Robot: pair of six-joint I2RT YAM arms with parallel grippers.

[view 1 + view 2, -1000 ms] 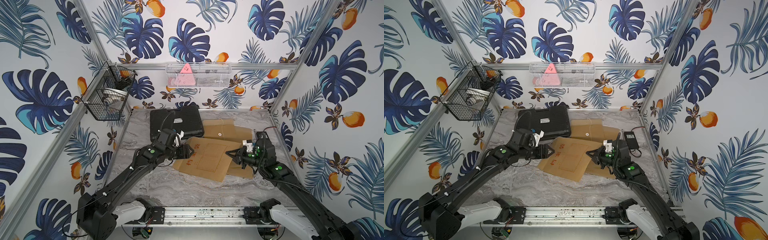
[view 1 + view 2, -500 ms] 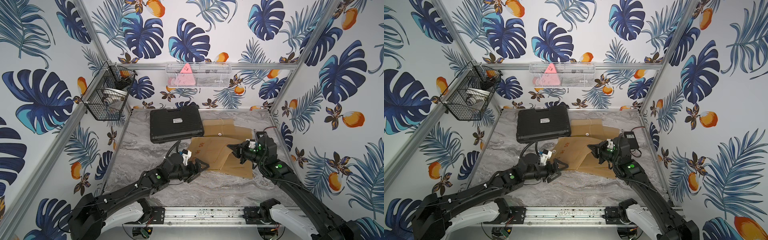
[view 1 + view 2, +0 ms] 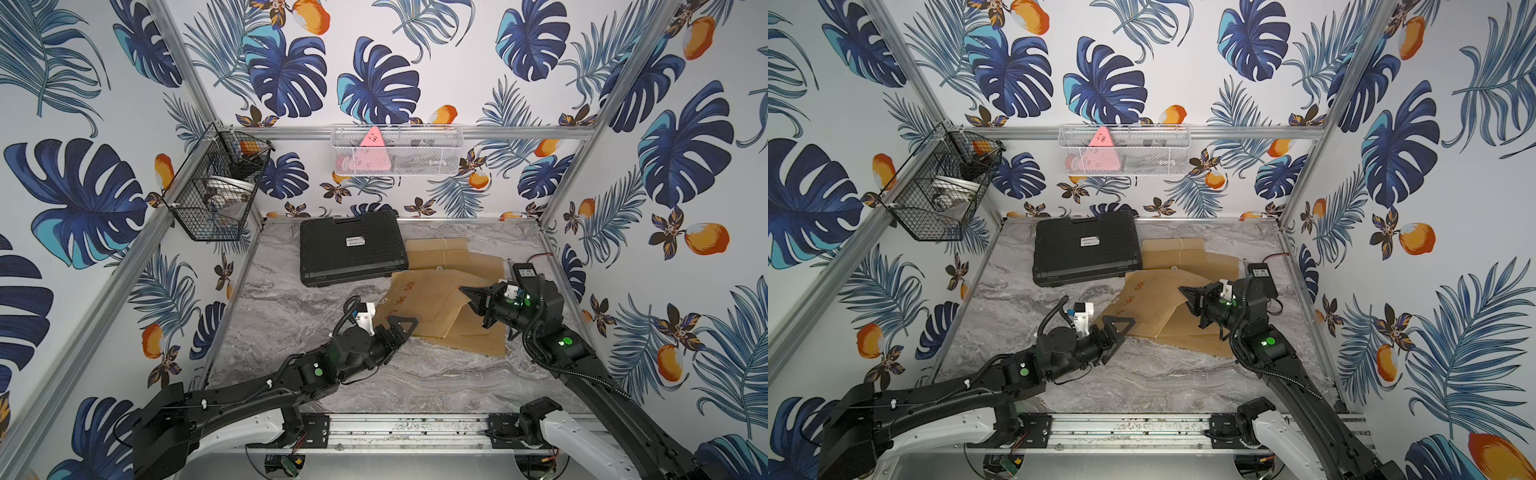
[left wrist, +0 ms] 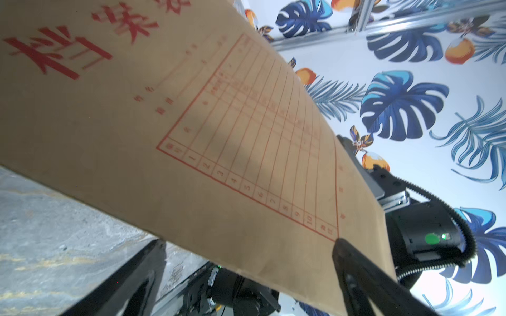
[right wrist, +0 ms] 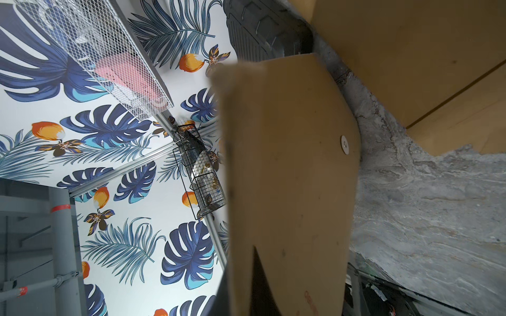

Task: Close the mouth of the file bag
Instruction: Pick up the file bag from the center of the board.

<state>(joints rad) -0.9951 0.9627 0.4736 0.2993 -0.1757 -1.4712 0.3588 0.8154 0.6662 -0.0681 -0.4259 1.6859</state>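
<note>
Right wrist view: the right pincer (image 5: 241, 279) is clenched on the file bag (image 5: 287, 164) by its bottom end; the released left pincer (image 3: 402, 327) stands at the bag's opposite edge.

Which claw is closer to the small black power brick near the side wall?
Right. The right claw, shut on the file bag's bottom end, sits a short way from the power brick. The left claw hangs open at the bag's opposite edge, clearly farther away.
</note>
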